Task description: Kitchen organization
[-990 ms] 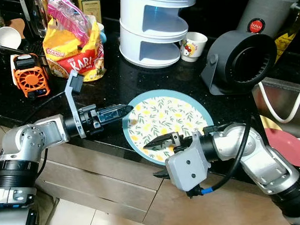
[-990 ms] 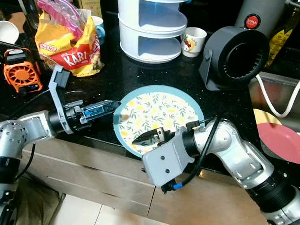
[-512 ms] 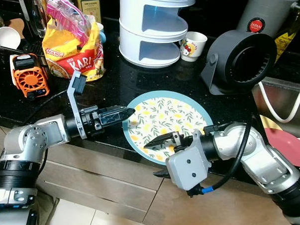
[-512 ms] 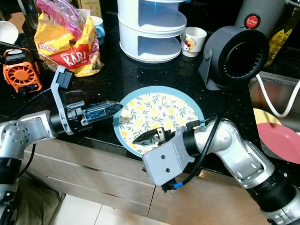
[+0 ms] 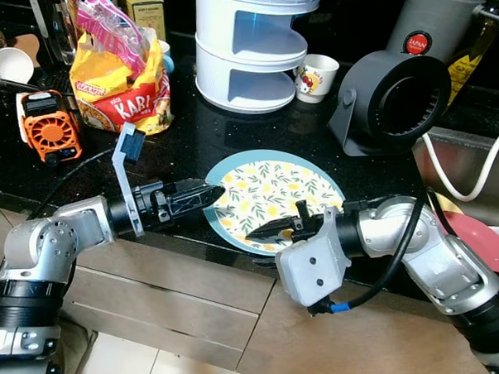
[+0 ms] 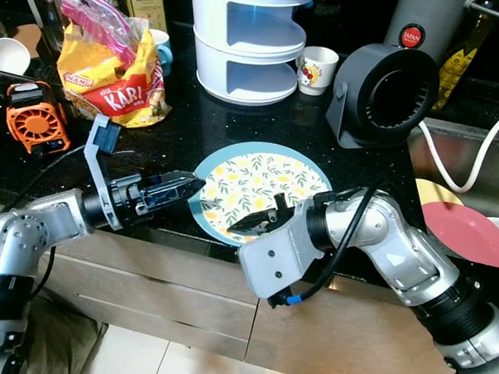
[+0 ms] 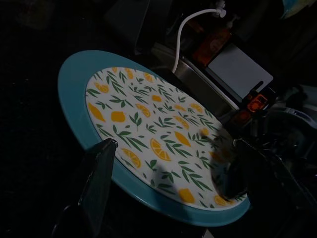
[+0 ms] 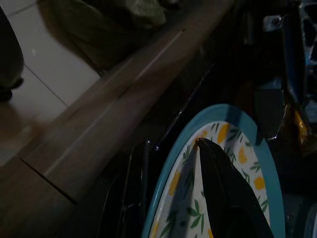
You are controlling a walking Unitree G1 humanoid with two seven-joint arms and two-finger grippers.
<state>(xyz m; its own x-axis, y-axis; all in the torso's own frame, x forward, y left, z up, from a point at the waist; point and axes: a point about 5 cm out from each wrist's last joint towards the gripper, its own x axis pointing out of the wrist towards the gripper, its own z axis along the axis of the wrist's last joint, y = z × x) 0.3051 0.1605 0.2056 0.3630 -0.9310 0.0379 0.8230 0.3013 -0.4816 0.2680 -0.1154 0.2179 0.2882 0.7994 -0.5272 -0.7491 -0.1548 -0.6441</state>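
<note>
A yellow snack bag [image 5: 125,89], orange fan [image 5: 50,125], white tiered rack [image 5: 247,46], cartoon cup [image 5: 314,76] and grey blower [image 5: 395,102] stand on the bench [image 5: 189,136].

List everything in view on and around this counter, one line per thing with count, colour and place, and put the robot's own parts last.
plate: 1, teal rim with lemon print, front edge of the counter
counter: 1, black, under everything
snack bag: 1, yellow and red, back left
fan: 1, orange, far left
tiered rack: 1, white, back centre
printed cup: 1, white, right of the rack
white cup: 1, back left corner
blower: 1, dark grey, back right
sink dishes: pink and yellow, far right
left gripper: black, at the plate's left rim
right gripper: black, open around the plate's near rim
</note>
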